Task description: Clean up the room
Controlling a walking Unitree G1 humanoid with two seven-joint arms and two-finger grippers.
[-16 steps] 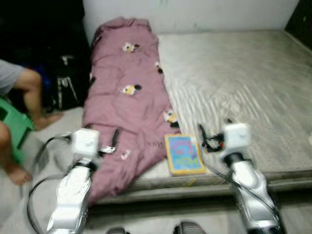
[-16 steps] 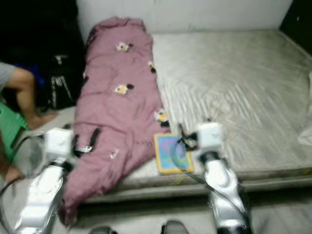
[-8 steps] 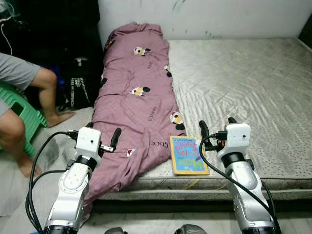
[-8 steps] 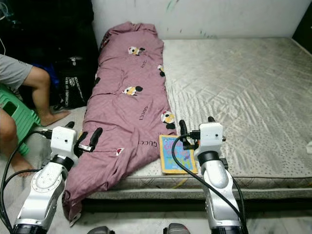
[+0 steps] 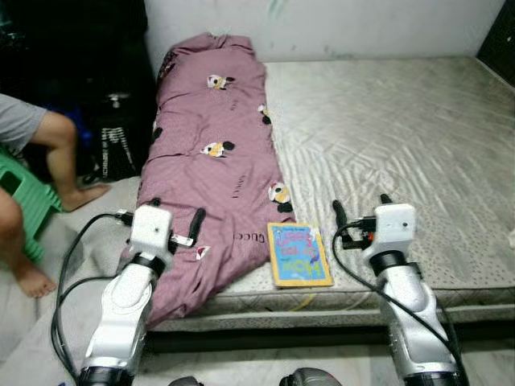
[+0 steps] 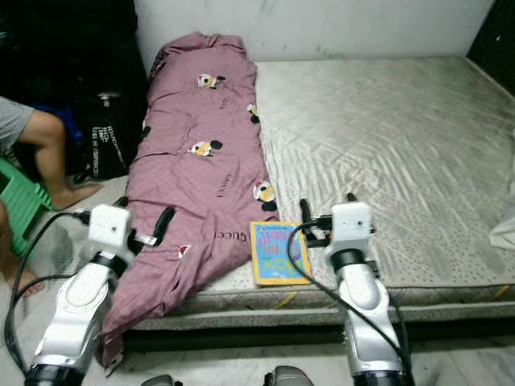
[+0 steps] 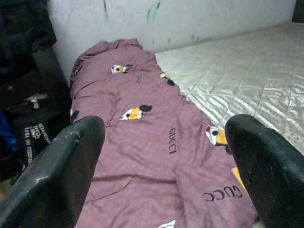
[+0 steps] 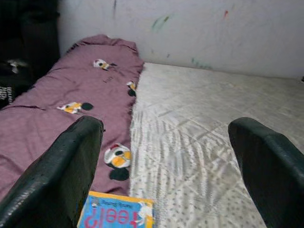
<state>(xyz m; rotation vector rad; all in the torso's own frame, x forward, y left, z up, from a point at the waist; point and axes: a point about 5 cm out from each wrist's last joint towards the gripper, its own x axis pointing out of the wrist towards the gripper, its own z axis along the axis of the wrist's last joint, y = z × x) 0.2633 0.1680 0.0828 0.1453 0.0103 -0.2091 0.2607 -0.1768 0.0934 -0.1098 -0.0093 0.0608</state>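
Your mauve blanket (image 5: 211,153) runs lengthwise from the wall toward you down the mattress (image 5: 402,137)'s left side. Both the left gripper (image 5: 175,229) and right gripper (image 5: 360,211) hover spread wide, holding nothing.

Bare quilted mattress (image 5: 402,137), scuffed white wall (image 5: 338,24), green stool (image 5: 20,201)
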